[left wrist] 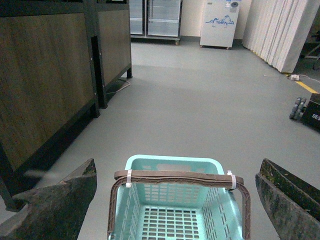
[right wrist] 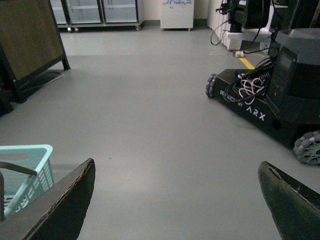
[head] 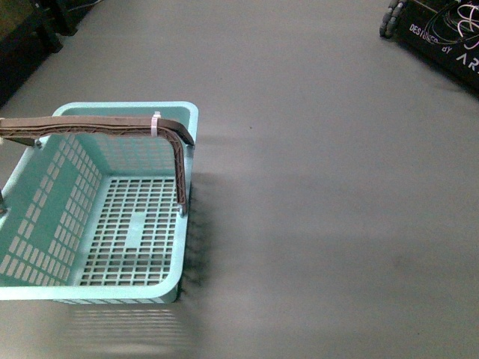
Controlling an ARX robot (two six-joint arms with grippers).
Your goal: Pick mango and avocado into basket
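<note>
The light teal basket (head: 45, 217) stands on the grey floor at the left of the front view, empty, its brown handles (head: 112, 126) raised and tied with a white zip tie. In the left wrist view the basket (left wrist: 172, 165) lies below and between the fingertips of my open, empty left gripper (left wrist: 177, 172). My right gripper (right wrist: 177, 175) is open and empty over bare floor, with a corner of the basket (right wrist: 30, 150) beside it. Neither arm shows in the front view. The mango and the avocado are out of view.
A black wheeled robot base (right wrist: 270, 100) stands on the floor to the right, and its corner shows in the front view (head: 441, 34). Dark wooden shelving panels (left wrist: 45, 75) stand to the left. Glass-door fridges (left wrist: 155, 17) and a white cabinet (left wrist: 219, 22) line the far wall.
</note>
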